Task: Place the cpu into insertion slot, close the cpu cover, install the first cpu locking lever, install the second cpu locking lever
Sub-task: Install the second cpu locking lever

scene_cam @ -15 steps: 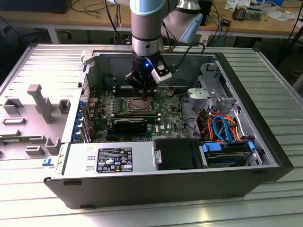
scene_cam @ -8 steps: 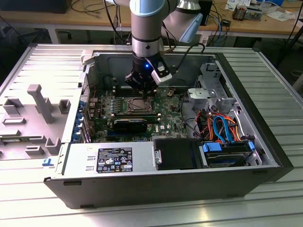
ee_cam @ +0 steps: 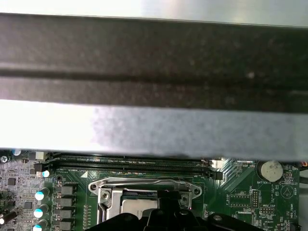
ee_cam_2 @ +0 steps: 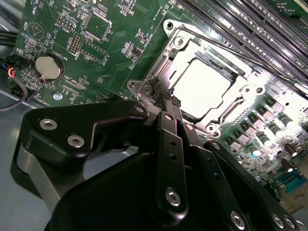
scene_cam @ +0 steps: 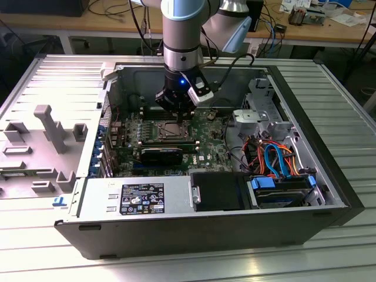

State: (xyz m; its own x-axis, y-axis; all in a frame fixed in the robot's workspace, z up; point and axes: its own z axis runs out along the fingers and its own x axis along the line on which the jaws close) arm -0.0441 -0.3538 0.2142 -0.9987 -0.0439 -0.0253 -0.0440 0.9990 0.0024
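Observation:
The cpu (ee_cam_2: 199, 86) lies flat in the insertion slot (scene_cam: 166, 130), its pale metal top showing through the window of the cpu cover (ee_cam_2: 185, 45). The cover is down over it, a silvery frame on the green board. My gripper (ee_cam_2: 172, 98) is shut, its black fingers pressed together with the tips at one corner of the slot, beside a small metal lever hook (ee_cam_2: 146, 89). In the exterior view the gripper (scene_cam: 178, 114) hangs straight down just behind the slot. The first wrist view shows the cover (ee_cam: 144, 185) and the cpu (ee_cam: 137, 206) under the gripper (ee_cam: 168, 204).
Long black memory slots (ee_cam_2: 250, 24) run along one side of the socket, and a coin battery (ee_cam_2: 48, 67) sits on the board. A black fan block (scene_cam: 161, 154), a drive cage (scene_cam: 261, 108), coloured cables (scene_cam: 276, 158) and the case wall (ee_cam: 154, 57) crowd the space.

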